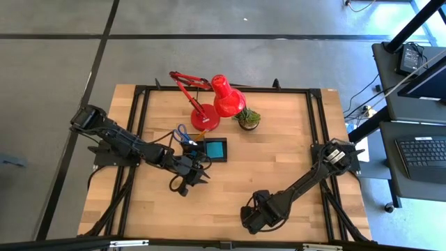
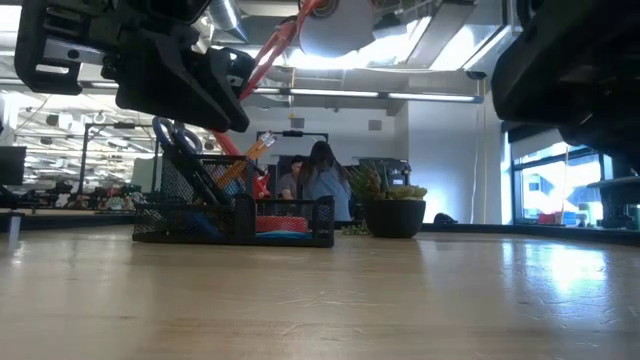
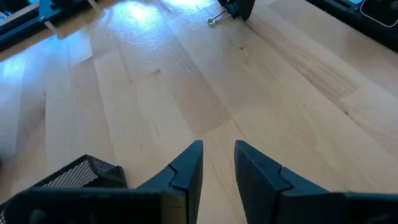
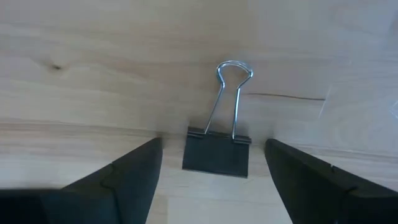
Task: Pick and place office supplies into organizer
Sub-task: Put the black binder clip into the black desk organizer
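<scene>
A black binder clip (image 4: 217,152) lies flat on the wooden table, its silver wire handles (image 4: 233,68) stretched out on the wood. My right gripper (image 4: 214,168) points down over it near the table's front edge, open, one finger on either side of the clip's body, touching nothing. In the high view the arm hides the clip. The black mesh organizer (image 1: 202,148) stands mid-table and holds a blue note pad (image 1: 217,148), blue-handled scissors (image 1: 184,133) and orange pencils (image 2: 255,150). My left gripper (image 3: 217,168) hovers just in front of the organizer, open, with nothing between its fingers.
A red desk lamp (image 1: 209,101) and a small potted plant (image 1: 248,118) stand behind the organizer at the table's far side. Bare wood lies between the two grippers. People sit in the room beyond the table (image 2: 315,185).
</scene>
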You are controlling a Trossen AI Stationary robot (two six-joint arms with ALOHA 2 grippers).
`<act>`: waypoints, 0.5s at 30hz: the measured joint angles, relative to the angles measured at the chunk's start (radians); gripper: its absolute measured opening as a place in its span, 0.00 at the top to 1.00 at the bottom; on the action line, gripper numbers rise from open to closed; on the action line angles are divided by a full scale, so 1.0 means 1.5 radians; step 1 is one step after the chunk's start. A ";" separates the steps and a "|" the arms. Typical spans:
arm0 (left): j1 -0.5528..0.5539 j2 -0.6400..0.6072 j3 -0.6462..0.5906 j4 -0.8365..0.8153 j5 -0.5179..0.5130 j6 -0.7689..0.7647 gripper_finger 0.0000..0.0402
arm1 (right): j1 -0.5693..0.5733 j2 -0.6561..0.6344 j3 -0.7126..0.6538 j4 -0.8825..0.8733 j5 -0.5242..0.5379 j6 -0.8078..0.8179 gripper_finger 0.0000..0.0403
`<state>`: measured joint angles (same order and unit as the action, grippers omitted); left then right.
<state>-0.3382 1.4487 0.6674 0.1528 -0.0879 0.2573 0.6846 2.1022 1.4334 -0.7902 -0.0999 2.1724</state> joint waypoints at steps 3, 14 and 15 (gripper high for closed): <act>0.000 0.000 0.000 0.000 0.000 0.000 0.79 | -0.001 0.005 0.000 -0.001 -0.013 0.000 0.28; 0.000 0.000 0.000 0.000 0.000 0.000 0.79 | -0.001 0.007 -0.002 -0.002 -0.021 -0.007 0.35; 0.000 0.000 0.000 0.000 0.000 0.000 0.79 | -0.001 0.007 -0.002 -0.002 -0.022 -0.007 0.37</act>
<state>-0.3382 1.4486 0.6674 0.1528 -0.0879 0.2569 0.6834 2.1124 1.4303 -0.7933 -0.1322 2.1614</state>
